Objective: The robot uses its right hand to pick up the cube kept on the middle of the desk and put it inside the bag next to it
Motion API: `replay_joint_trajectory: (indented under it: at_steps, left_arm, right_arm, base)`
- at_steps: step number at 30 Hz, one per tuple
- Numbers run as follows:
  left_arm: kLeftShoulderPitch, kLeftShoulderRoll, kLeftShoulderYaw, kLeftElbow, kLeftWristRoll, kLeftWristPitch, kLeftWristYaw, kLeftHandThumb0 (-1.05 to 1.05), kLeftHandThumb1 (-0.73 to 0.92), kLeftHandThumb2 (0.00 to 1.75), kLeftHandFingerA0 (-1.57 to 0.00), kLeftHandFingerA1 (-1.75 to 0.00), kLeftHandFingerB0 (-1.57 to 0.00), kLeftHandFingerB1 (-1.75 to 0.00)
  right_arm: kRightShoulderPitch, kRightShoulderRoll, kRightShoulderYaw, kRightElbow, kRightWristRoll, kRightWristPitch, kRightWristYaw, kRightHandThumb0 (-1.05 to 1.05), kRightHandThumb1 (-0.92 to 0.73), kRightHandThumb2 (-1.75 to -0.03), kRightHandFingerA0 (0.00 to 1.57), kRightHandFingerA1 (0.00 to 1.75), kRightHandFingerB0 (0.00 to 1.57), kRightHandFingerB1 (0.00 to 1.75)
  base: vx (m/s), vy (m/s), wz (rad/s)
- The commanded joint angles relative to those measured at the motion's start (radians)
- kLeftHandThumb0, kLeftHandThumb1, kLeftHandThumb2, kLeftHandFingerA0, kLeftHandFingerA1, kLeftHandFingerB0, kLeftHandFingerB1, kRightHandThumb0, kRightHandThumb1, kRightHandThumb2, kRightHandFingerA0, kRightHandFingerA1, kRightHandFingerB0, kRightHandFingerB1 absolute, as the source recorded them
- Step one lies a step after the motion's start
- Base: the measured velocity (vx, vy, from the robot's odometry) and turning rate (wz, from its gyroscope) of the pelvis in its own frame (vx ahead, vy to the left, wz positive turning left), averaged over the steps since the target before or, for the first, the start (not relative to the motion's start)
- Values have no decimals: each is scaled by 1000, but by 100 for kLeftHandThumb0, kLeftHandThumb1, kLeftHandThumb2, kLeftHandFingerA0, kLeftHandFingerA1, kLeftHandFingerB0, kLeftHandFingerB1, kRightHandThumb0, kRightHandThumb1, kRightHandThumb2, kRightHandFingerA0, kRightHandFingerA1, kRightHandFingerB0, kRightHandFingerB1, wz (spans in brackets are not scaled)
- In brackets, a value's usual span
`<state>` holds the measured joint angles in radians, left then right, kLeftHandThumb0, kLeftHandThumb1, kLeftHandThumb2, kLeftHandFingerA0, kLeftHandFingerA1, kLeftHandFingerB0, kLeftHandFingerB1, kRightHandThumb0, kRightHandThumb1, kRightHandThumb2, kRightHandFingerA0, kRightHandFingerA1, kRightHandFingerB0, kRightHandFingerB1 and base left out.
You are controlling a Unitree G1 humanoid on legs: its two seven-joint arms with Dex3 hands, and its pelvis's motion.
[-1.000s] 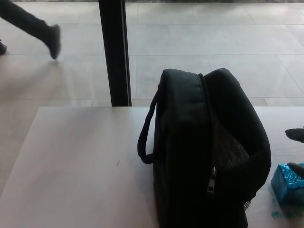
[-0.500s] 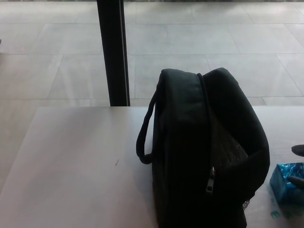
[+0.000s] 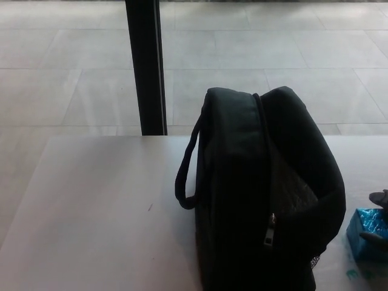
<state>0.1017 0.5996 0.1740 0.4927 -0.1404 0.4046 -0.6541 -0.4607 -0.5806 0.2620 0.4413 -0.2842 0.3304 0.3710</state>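
**One cube at the right edge, beside the bag**

One shiny blue cube (image 3: 370, 233) sits on the pale desk (image 3: 97, 206) at the near right, cut off by the picture's right border. It lies just right of the black bag (image 3: 260, 194), with a narrow strip of desk showing between them.

Only the dark fingertips (image 3: 380, 197) of the right hand (image 3: 379, 217) enter from the right edge: one just above the cube's far top, another low against its right side. They sit on either side of the cube, but whether they actually clamp it I cannot tell, since most of the hand is out of frame. The left hand does not show.

The bag stands upright, its carry handle (image 3: 187, 170) looping out to the left and a zip pull (image 3: 270, 229) hanging on its near face. Beyond the desk's far edge rises a black post (image 3: 145, 66) against a tiled floor (image 3: 273, 48).
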Motion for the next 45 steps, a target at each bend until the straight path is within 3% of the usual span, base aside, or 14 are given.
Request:
replay_joint_trajectory:
  at_steps: [1, 4, 9, 11, 13, 15, 19, 22, 25, 26, 29, 30, 33, 45]
  left_arm:
    - [-5, 18, 0, 2, 3, 9, 1, -47, 61, 57, -27, -53, -44, -51]
    - [-17, 24, -6, 10, 12, 6, 2, -47, 62, 57, -28, -53, -45, -51]
    - [-25, 26, -7, 16, 13, 4, 0, -48, 61, 58, -27, -52, -42, -46]
    - [-27, 22, -6, 4, 13, 26, 13, -47, 62, 57, -28, -52, -45, -48]
    - [-26, 23, -5, 1, 7, 28, 2, -48, 62, 58, -26, -52, -41, -47]
    - [-22, 21, -10, -6, 12, 35, 7, -48, 62, 58, -27, -51, -38, -45]
    - [-29, 25, -11, -13, 17, 44, 15, -46, 63, 58, -28, -51, -41, -51]
    - [-28, 32, -14, -15, 22, 26, 9, -50, 61, 57, -30, -53, -44, -50]
    - [-38, 32, -11, 0, 17, 29, 5, -51, 59, 57, -30, -54, -43, -50]
    - [-39, 32, -10, 1, 15, 25, 3, -50, 59, 57, -29, -54, -46, -54]
    - [-39, 34, -11, 4, 13, 25, -1, -49, 59, 57, -29, -55, -51, -57]
    - [-42, 31, -6, 9, 7, 35, 0, -48, 59, 57, -29, -54, -49, -55]
    - [-44, 34, -15, 11, 16, 26, -1, -48, 62, 58, -29, -54, -42, -49]
    - [-37, 37, -15, 10, 15, 26, 6, -47, 61, 57, -30, -53, -45, -48]
  right_arm:
    - [12, -27, 35, 17, -35, 1, 71, -89, -50, -77, 0, 0, 0, 7]
    - [-34, -73, 116, 62, -58, 15, 228, -93, -53, -87, 0, 8, 0, 0]
    - [-27, -74, 87, 77, 7, 11, 278, -72, -36, -69, 7, 21, 0, 0]
    - [1, -37, 83, 44, -8, 16, 204, -51, -46, -73, 7, 47, 0, 12]
    - [33, -19, 84, -11, -43, 12, 126, -40, -53, -60, 64, 68, 6, 19]
    - [62, -10, 86, -52, -68, 22, 80, -32, -59, -59, 86, 74, 11, 25]
    - [78, 9, 112, -86, -120, 15, 31, -16, -69, -61, 76, 94, 14, 28]
    - [91, -18, 163, -66, -204, -91, -47, -18, -78, -62, 57, 150, 47, 37]
    - [91, -32, 179, -50, -225, -137, -78, -18, -80, -71, 69, 140, 78, 57]
    - [96, -33, 179, -50, -233, -142, -94, -17, -74, -86, 80, 150, 89, 84]
    - [118, -35, 180, -41, -266, -174, -168, -24, -73, -72, 81, 157, 76, 85]
    - [127, -38, 177, -42, -269, -192, -183, -26, -70, -64, 80, 145, 69, 61]
    - [141, -52, 179, -35, -291, -234, -212, -30, -68, -64, 79, 142, 63, 54]
    - [143, -78, 126, 30, -274, -373, -271, -26, -72, -69, 81, 143, 70, 59]
  base:
    - [0, 0, 0]
    - [0, 0, 0]
    - [0, 0, 0]
    - [0, 0, 0]
    - [0, 0, 0]
    - [0, 0, 0]
    - [0, 0, 0]
    - [0, 0, 0]
    - [0, 0, 0]
    - [0, 0, 0]
    - [0, 0, 0]
    - [0, 0, 0]
    - [0, 0, 0]
    - [0, 0, 0]
